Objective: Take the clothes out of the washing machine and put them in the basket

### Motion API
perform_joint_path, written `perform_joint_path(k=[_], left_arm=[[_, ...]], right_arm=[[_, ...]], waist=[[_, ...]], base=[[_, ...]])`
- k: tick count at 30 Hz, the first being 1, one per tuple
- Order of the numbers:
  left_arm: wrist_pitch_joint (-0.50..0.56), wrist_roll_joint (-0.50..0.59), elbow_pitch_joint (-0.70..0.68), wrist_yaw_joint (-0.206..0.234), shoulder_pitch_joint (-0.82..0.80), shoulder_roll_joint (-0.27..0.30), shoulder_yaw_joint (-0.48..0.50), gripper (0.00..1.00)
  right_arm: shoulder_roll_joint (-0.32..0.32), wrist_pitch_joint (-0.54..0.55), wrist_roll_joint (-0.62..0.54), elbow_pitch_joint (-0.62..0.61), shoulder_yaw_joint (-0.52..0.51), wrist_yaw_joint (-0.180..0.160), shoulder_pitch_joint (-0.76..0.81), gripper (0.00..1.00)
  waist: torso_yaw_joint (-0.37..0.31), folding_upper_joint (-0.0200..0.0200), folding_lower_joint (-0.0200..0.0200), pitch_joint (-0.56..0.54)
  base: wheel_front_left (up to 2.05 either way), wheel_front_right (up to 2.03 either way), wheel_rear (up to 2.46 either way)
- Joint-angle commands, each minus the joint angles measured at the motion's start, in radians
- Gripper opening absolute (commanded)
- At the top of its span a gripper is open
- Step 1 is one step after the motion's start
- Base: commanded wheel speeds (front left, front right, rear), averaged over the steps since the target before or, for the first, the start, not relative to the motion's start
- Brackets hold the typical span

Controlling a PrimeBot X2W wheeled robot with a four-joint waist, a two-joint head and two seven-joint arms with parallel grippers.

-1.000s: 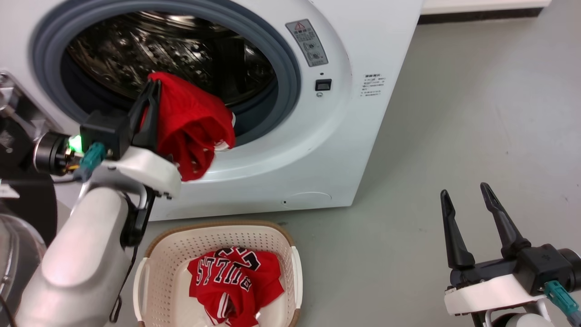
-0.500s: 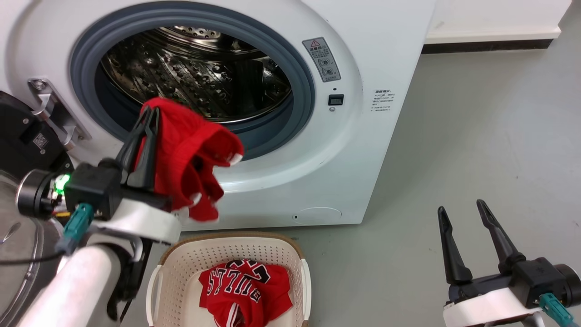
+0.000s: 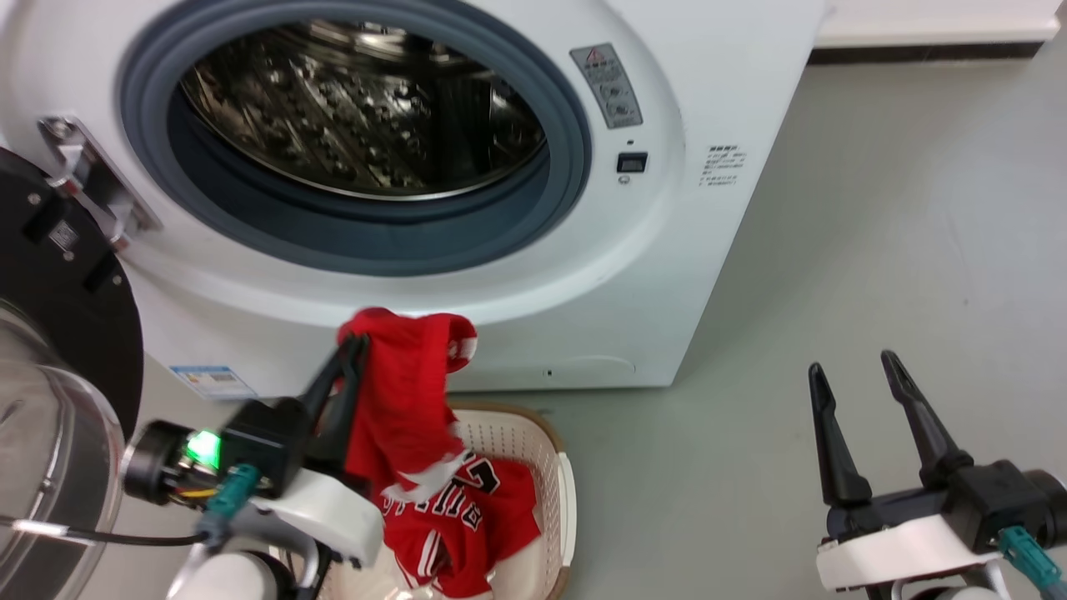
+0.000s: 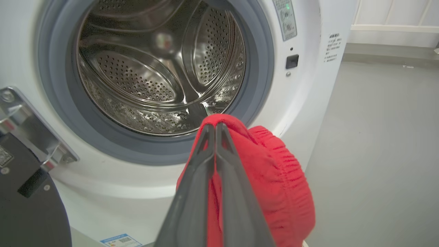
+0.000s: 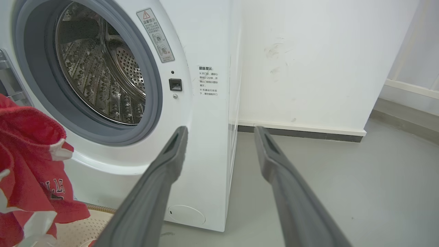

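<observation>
washing machine [image 3: 683,275]: white, door open;
basket [image 3: 567,500]: cream, before washing machine;
jersey [image 3: 500,508]: red, crumpled in basket;
garment [image 3: 400,392]: red, dangling below washing machine's opening

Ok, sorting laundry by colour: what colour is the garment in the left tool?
Red garment, with small white patches; best in the head view.

Washing machine [image 3: 667,250] across upper frame, basket [image 3: 568,500] below at bottom centre, jersey [image 3: 496,521] inside, second garment [image 3: 408,400] above it in left gripper [image 3: 358,343]
</observation>
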Motion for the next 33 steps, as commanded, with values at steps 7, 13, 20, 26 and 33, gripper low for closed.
perform_joint_path(k=[7, 13, 20, 26, 33], left_arm=[[-0.03, -0.038, 0.216, -0.077, -0.023, -0.052, -0.052, 0.0], [-0.069, -0.059, 0.506, -0.157, -0.107, -0.099, -0.075, 0.0], [-0.085, -0.038, 0.851, -0.226, -0.289, -0.169, -0.112, 0.0], [-0.084, -0.009, 1.123, -0.282, -0.443, -0.213, -0.148, 0.0], [-0.074, 0.02, 1.326, -0.321, -0.55, -0.264, -0.197, 0.0]], right_arm=[[0.001, -0.002, -0.005, -0.015, -0.006, -0.001, -0.077, 1.0], [0.001, -0.002, 0.007, -0.03, -0.006, -0.001, -0.153, 1.0], [0.001, -0.002, 0.027, -0.059, -0.013, -0.001, -0.234, 1.0], [0.001, -0.002, 0.039, -0.074, -0.015, -0.001, -0.283, 1.0], [0.001, -0.002, 0.054, -0.087, -0.034, -0.001, -0.318, 1.0]], waist=[[-0.032, -0.0001, 0.0001, 0.137], [-0.081, -0.0001, 0.0001, 0.266], [-0.118, -0.0001, 0.0001, 0.421], [-0.132, -0.0001, 0.0001, 0.528], [-0.145, -0.0001, 0.0001, 0.6]], base=[[0.0, 0.0, 0.0], [0.0, 0.0, 0.0], [0.0, 0.0, 0.0], [0.0, 0.0, 0.0], [0.0, 0.0, 0.0]])
